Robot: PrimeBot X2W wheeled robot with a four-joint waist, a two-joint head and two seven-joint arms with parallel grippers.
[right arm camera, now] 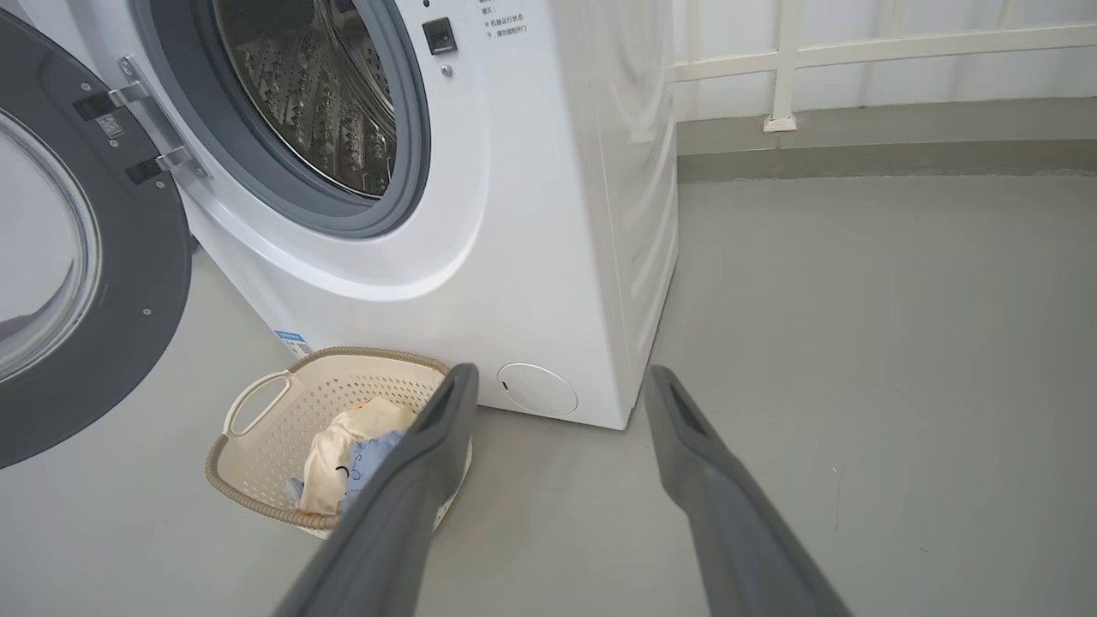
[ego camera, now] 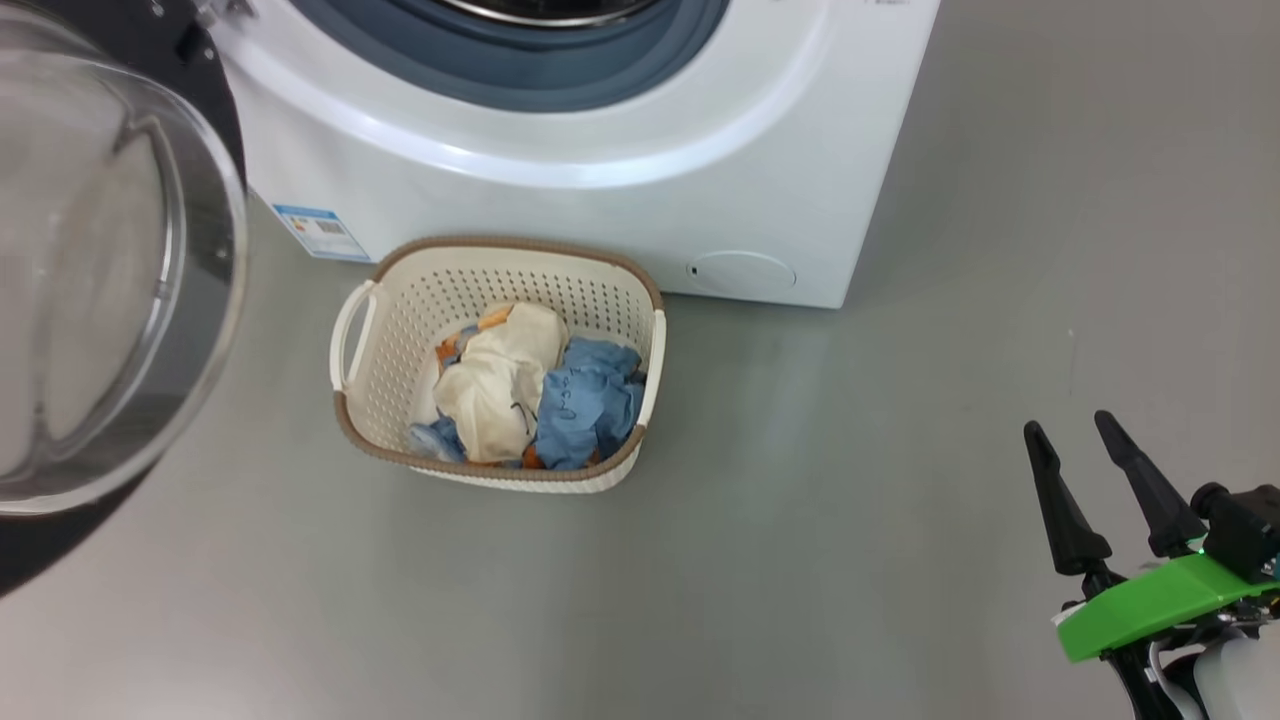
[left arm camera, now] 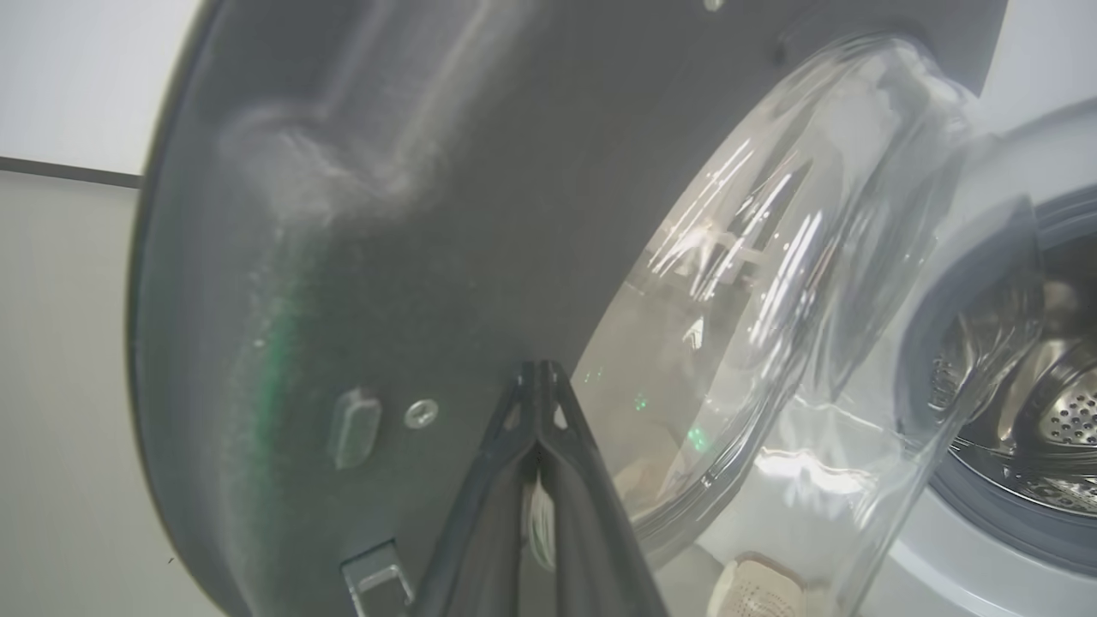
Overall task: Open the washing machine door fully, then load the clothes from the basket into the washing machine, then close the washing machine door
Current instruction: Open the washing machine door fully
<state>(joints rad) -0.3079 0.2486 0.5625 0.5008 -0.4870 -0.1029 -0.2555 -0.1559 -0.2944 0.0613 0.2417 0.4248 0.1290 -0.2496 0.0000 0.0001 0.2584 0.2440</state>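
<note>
- The left gripper (left arm camera: 540,377), fingers pressed together on nothing, points at the dark inner rim of the washing machine door (ego camera: 100,300); I cannot tell if it touches.
- The right gripper (ego camera: 1068,425) hangs spread and empty over the floor (ego camera: 850,500), well apart from the basket (ego camera: 400,330).
- The door stands swung wide to the left, so opening looks done or nearly so.
- The clothes (ego camera: 500,385), cream and light blue, lie in the basket just before the washing machine (ego camera: 700,180).
- Its steel drum (right arm camera: 317,94) looks empty: loading and closing remain.
</note>
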